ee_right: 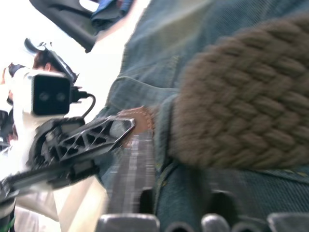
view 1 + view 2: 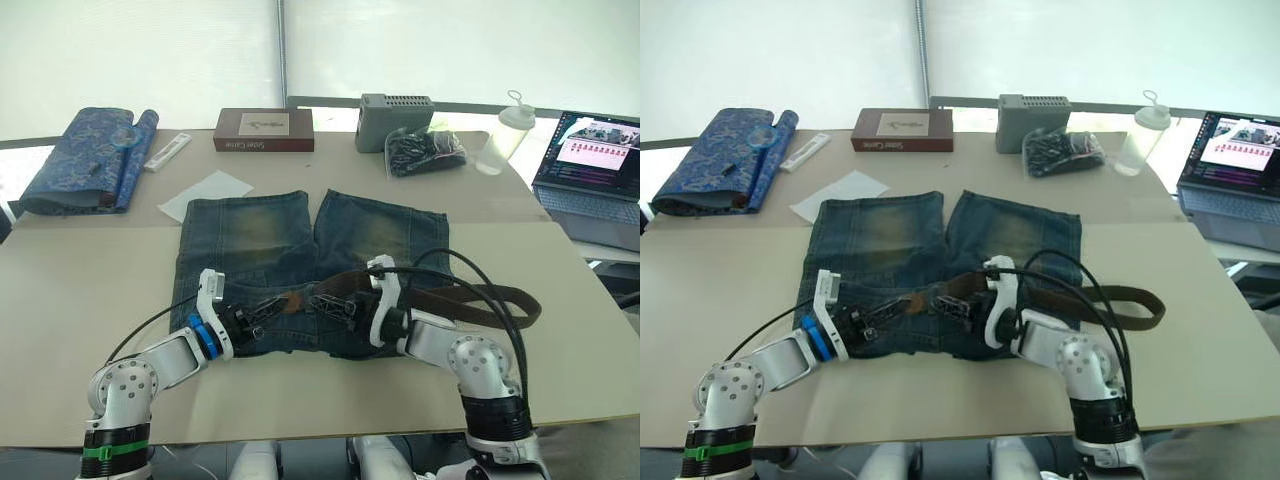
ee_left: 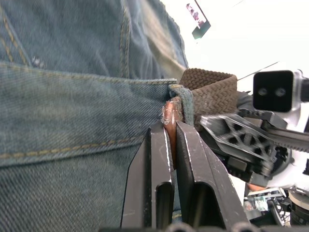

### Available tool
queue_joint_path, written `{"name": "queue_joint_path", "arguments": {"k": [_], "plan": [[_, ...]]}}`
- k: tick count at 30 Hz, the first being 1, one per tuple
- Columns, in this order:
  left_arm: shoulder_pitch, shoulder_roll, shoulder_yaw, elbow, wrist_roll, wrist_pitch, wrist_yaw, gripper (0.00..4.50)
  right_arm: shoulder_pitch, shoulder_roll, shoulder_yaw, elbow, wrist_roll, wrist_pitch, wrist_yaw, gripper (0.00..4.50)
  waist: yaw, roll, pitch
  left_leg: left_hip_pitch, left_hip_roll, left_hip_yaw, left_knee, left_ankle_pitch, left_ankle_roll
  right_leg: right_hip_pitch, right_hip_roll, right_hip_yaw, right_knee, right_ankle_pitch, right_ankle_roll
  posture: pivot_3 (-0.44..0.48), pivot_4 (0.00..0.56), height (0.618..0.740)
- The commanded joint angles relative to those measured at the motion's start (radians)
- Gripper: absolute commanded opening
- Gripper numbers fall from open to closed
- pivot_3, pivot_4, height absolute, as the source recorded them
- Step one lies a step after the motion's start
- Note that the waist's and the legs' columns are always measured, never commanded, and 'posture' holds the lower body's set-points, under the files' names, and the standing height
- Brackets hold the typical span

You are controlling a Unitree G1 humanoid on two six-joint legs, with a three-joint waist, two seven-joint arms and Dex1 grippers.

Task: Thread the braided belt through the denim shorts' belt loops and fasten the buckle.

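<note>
- Shorts (image 2: 262,240) flat on counter (image 2: 80,300), waistband nearest robot.
- Belt (image 2: 470,298) lies across waistband, trailing right.
- Left gripper (image 3: 171,145): jaws pinched on belt tip at a loop (image 3: 186,104).
- Right gripper (image 2: 335,305): jaws slightly open.

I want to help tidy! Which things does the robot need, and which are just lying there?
Needed: denim shorts, braided belt, belt loops, left tool, right tool.

Lying about: blue fabric roll, brown box, grey box, bottle, laptop, paper.
</note>
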Motion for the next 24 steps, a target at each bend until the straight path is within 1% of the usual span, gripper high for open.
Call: {"name": "queue_joint_path", "arguments": {"k": [1, 2, 4, 5, 6, 7, 8, 9, 11, 13, 16, 21, 24], "plan": [[-0.025, 0.005, 0.049, 0.001, -0.056, 0.005, 0.027, 0.00, 0.026, -0.127, 0.019, -0.127, -0.089, -0.080, 0.110, 1.71, 0.000, 0.000, 0.000, 0.000, 0.000, 0.000, 0.000, 0.000, 0.000, 0.000, 0.000, 0.000, 0.000, 0.000, 0.000, 0.000, 0.150, 0.718], [-0.027, 0.006, 0.057, 0.004, -0.067, 0.006, 0.035, 0.00, 0.032, -0.153, 0.020, -0.135, -0.110, -0.095, 0.124, 1.71, 0.000, 0.000, 0.000, 0.000, 0.000, 0.000, 0.000, 0.000, 0.000, 0.000, 0.000, 0.000, -0.001, 0.000, 0.000, 0.000, 0.150, 0.718], [-0.025, 0.017, 0.065, 0.008, -0.078, 0.011, 0.040, 0.00, 0.033, -0.194, 0.042, -0.114, -0.194, -0.143, 0.130, 1.11, -0.004, 0.000, 0.000, 0.000, 0.000, 0.000, 0.000, 0.000, 0.000, 0.000, 0.000, 0.000, 0.000, 0.000, 0.000, 0.000, 0.150, 0.718], [-0.023, 0.031, 0.077, 0.014, -0.090, 0.019, 0.040, 0.00, 0.033, -0.228, 0.084, -0.090, -0.262, -0.182, 0.148, 0.87, -0.007, 0.000, 0.000, 0.001, 0.000, 0.000, 0.000, 0.000, 0.000, 0.000, 0.000, 0.000, 0.000, 0.000, 0.000, 0.000, 0.150, 0.718], [-0.022, 0.042, 0.086, 0.018, -0.099, 0.026, 0.041, 0.00, 0.033, -0.251, 0.113, -0.073, -0.312, -0.210, 0.164, 0.46, -0.008, 0.000, 0.000, 0.002, 0.000, 0.000, 0.000, 0.000, 0.000, 0.000, 0.000, 0.000, 0.001, 0.001, -0.001, 0.000, 0.150, 0.718], [-0.019, 0.063, 0.102, 0.026, -0.114, 0.037, 0.036, 0.00, 0.033, -0.272, 0.145, -0.046, -0.362, -0.230, 0.172, 0.17, -0.009, 0.000, 0.000, 0.002, 0.000, 0.000, 0.000, 0.000, 0.000, 0.000, 0.001, 0.000, 0.001, 0.001, -0.002, 0.000, 0.150, 0.718], [-0.017, 0.088, 0.118, 0.035, -0.127, 0.049, 0.028, 0.00, 0.032, -0.289, 0.174, -0.021, -0.405, -0.247, 0.180, 0.08, -0.008, 0.000, 0.000, 0.003, 0.000, 0.000, 0.000, 0.000, 0.000, 0.000, 0.001, 0.000, 0.001, 0.001, -0.002, 0.000, 0.150, 0.718], [-0.015, 0.104, 0.126, 0.041, -0.137, 0.056, 0.023, 0.00, 0.032, -0.297, 0.188, -0.005, -0.432, -0.257, 0.186, 0.08, -0.008, 0.000, 0.000, 0.003, 0.000, 0.000, 0.000, 0.000, 0.000, 0.000, 0.002, 0.000, 0.001, 0.002, -0.003, 0.000, 0.150, 0.718], [-0.012, 0.167, 0.161, 0.076, -0.160, 0.082, 0.003, 0.00, 0.038, -0.319, 0.219, 0.033, -0.492, -0.272, 0.198, 0.08, -0.009, 0.000, 0.000, 0.003, 0.000, -0.001, 0.000, 0.000, 0.000, -0.001, 0.002, 0.001, 0.002, 0.002, -0.004, 0.000, 0.150, 0.718], [-0.001, 0.254, 0.211, 0.124, -0.191, 0.125, -0.046, 0.00, 0.049, -0.350, 0.241, 0.063, -0.546, -0.292, 0.218, 0.08, -0.007, -0.001, -0.001, 0.005, 0.000, -0.001, 0.000, 0.000, 0.000, 0.000, 0.003, 0.001, 0.002, 0.002, -0.004, 0.000, 0.150, 0.718], [0.016, 0.358, 0.266, 0.183, -0.225, 0.174, -0.110, 0.00, 0.062, -0.385, 0.251, 0.097, -0.604, -0.330, 0.248, 0.08, -0.005, -0.002, -0.001, 0.005, 0.000, -0.001, 0.000, 0.000, 0.000, 0.000, 0.003, 0.001, 0.002, -0.001, -0.009, 0.000, 0.150, 0.718], [0.067, 0.483, 0.320, 0.265, -0.193, 0.217, -0.219, 0.00, 0.059, -0.411, 0.226, 0.144, -0.654, -0.367, 0.277, 0.08, 0.004, -0.006, -0.004, 0.008, 0.000, 0.001, 0.000, 0.000, 0.000, 0.003, -0.001, -0.001, -0.001, -0.002, -0.011, 0.000, 0.150, 0.718], [0.094, 0.524, 0.332, 0.309, -0.149, 0.207, -0.273, 0.00, 0.062, -0.423, 0.205, 0.163, -0.665, -0.384, 0.294, 0.08, 0.010, -0.010, -0.006, 0.011, 0.000, 0.002, 0.000, 0.000, -0.001, 0.002, -0.004, -0.001, -0.003, -0.002, -0.011, 0.000, 0.150, 0.718]]}}
